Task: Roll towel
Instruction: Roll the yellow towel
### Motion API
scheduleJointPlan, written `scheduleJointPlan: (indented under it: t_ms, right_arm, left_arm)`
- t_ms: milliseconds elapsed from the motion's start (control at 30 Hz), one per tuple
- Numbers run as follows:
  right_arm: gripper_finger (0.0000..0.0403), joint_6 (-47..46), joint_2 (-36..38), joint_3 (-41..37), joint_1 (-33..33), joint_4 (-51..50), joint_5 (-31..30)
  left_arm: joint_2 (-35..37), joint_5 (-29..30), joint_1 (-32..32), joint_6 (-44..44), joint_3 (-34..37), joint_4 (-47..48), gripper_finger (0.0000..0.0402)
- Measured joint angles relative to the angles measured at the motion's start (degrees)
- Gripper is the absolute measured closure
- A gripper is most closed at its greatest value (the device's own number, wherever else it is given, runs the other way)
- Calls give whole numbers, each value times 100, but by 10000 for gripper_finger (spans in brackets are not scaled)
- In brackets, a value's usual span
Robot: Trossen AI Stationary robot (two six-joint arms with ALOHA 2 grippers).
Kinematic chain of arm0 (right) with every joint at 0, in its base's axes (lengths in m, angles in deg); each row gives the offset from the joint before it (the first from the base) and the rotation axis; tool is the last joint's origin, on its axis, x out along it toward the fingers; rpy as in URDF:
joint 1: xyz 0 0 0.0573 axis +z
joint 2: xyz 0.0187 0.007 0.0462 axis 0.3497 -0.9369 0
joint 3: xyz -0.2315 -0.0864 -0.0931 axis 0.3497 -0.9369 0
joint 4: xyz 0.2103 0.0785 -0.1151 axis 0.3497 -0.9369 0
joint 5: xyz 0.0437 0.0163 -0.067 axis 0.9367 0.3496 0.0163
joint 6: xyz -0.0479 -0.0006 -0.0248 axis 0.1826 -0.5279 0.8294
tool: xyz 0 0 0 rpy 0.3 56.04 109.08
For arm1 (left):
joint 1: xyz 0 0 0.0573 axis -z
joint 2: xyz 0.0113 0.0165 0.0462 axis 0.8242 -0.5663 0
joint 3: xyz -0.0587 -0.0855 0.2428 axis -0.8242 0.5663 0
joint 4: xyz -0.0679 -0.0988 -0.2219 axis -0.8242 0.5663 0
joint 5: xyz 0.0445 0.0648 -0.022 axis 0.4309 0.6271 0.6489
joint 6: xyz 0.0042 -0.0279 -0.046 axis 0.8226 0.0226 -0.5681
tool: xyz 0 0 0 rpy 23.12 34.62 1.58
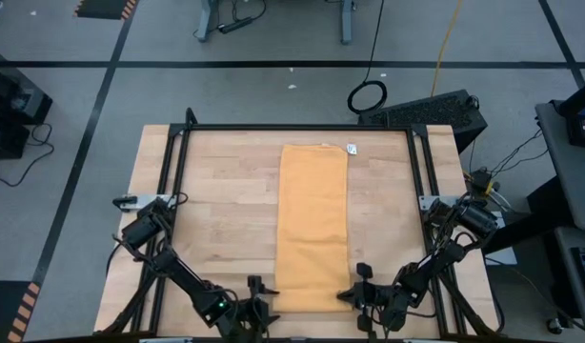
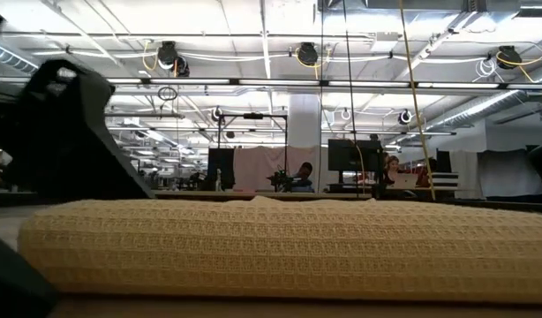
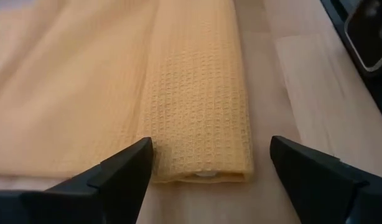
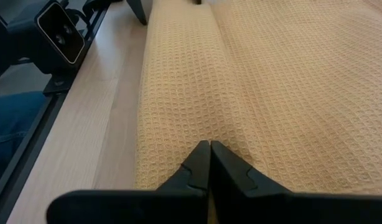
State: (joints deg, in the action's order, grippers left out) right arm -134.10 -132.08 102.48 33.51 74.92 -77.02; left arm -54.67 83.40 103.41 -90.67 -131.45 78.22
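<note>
The mustard-yellow towel (image 1: 312,224) lies folded in a long strip down the middle of the wooden table. Its near end is turned over into a low roll (image 2: 280,247) that runs across the strip. My left gripper (image 3: 209,177) is open at the roll's left end (image 3: 200,171), with one finger on each side of it. My right gripper (image 4: 209,149) is shut at the roll's right end, its tips on the cloth. A small white tag (image 1: 351,149) lies at the strip's far right corner. My left gripper: its fingers (image 3: 125,171) stand to either side of the roll's end, and I cannot tell whether either one touches the cloth. My right gripper rests its shut fingertips on the crease (image 4: 211,134) between the roll and the flat strip. It comes slanting down from the table's near right. The towel lies flat on the table.
Black frame rails (image 1: 178,191) run along the table's left, right and far sides. Bare wood (image 1: 226,219) shows on both sides of the strip. A fixed camera at the table's near edge (image 4: 60,31) sits to the left of the roll in the right wrist view.
</note>
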Motion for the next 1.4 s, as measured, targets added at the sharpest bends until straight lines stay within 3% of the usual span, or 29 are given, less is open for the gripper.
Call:
scheduleJointPlan:
  t_ms: [133,433,733,1067,1200,1400]
  right_arm:
    - [399,0,0,0,0,5,1]
    - [381,471,160,-8,75,20,153]
    - [252,1485,857,-7,441,-180,82]
    - [81,1313,183,-4,593,507,-421]
    - [55,1523,-41,-4,549,766,-510]
    - [69,1895,-212,55,540,863,-491]
  left_arm:
    - [32,-419,-126,-471,-12,244,85]
    - [26,-511,-131,-690,-15,307,149]
    - [17,-479,-140,-882,-7,335,187]
    - [13,-465,-140,-1045,-2,349,194]
    - [11,-467,-140,-1062,0,339,194]
    - [9,-470,-140,-1064,2,330,195]
